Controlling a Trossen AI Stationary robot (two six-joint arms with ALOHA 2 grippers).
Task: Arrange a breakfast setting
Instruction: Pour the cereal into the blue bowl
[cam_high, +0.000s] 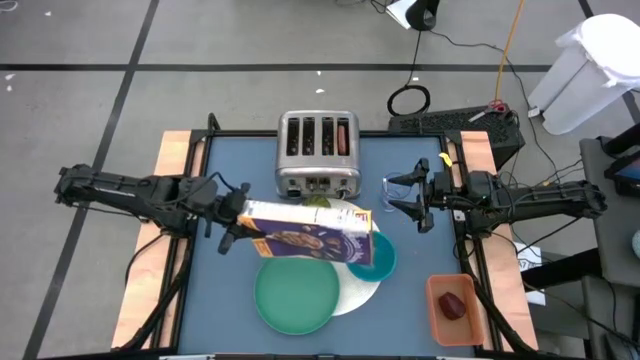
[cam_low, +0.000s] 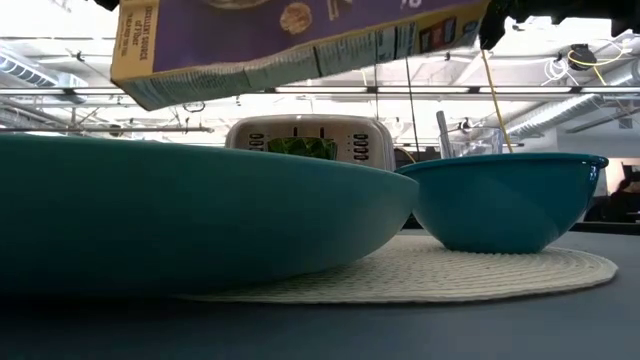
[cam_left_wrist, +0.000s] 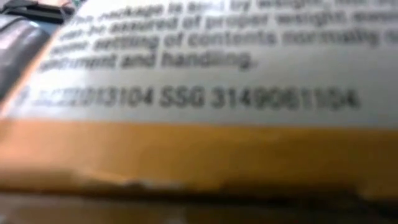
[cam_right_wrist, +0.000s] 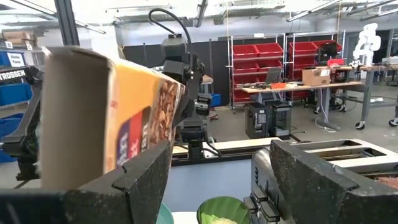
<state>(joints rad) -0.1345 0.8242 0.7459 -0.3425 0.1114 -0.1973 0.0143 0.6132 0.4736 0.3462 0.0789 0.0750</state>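
My left gripper (cam_high: 238, 220) is shut on the purple cereal box (cam_high: 310, 235), which hangs above the white round disc (cam_high: 362, 292), the green plate (cam_high: 297, 295) and the teal bowl (cam_high: 382, 258). The box (cam_right_wrist: 106, 112) points end-on at the right wrist camera. Plate and bowl (cam_low: 500, 200) rest on the disc (cam_low: 450, 275). A small yellow-green cup (cam_right_wrist: 221, 213) stands before the toaster. My right gripper (cam_high: 400, 205) is open, raised at the table's right, beside the clear glass (cam_high: 399, 184). The dark red fruit (cam_high: 453, 305) lies in an orange tray. My left gripper holds the cereal box by its left end (cam_high: 250, 222), coming nearly level from the table's left, along the box's length. The box lies lengthwise, printed face toward the near side, lifted clear over plate and bowl. The end panel (cam_left_wrist: 199, 93) fills the wrist view and hides the fingers.
The silver four-slot toaster (cam_high: 318, 150) stands at the far middle of the table. The orange tray (cam_high: 455, 310) sits at the near right corner. Wooden side rails (cam_high: 178, 150) border the blue mat, with open mat at the near left.
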